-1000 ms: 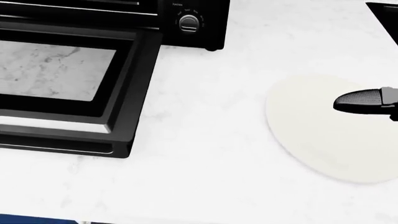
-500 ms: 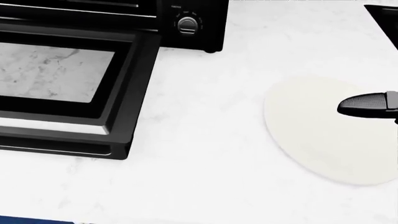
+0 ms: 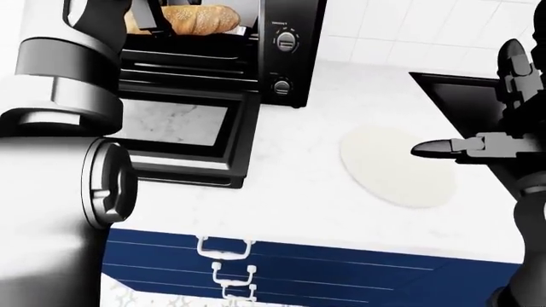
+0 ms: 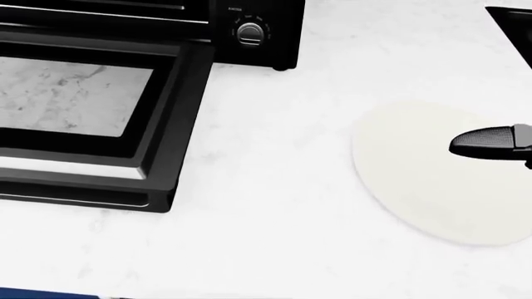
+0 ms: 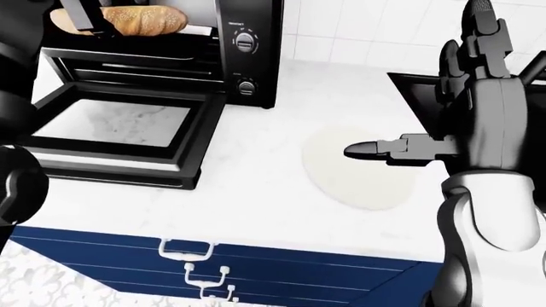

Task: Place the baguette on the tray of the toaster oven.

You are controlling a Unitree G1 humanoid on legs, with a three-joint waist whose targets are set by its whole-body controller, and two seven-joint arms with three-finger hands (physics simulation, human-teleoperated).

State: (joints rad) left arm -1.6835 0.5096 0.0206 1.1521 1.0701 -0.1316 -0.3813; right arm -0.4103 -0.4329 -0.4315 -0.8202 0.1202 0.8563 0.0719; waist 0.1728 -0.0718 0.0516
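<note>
The left hand (image 5: 85, 16) reaches up into the toaster oven (image 5: 171, 45) at the top left of the right-eye view, dark fingers closed around the baguette (image 5: 128, 20), which lies inside the oven cavity on the tray (image 5: 200, 29). The right hand (image 5: 465, 96) hovers over the counter (image 4: 274, 187) at the right, fingers spread apart and empty, one finger (image 4: 486, 142) pointing left above a round cream plate (image 4: 416, 174). The oven door (image 4: 91, 118) hangs open, lying flat over the counter. Two knobs (image 3: 286, 41) sit on the oven's right panel. Below the counter edge run blue drawers with white handles (image 3: 226, 246).
</note>
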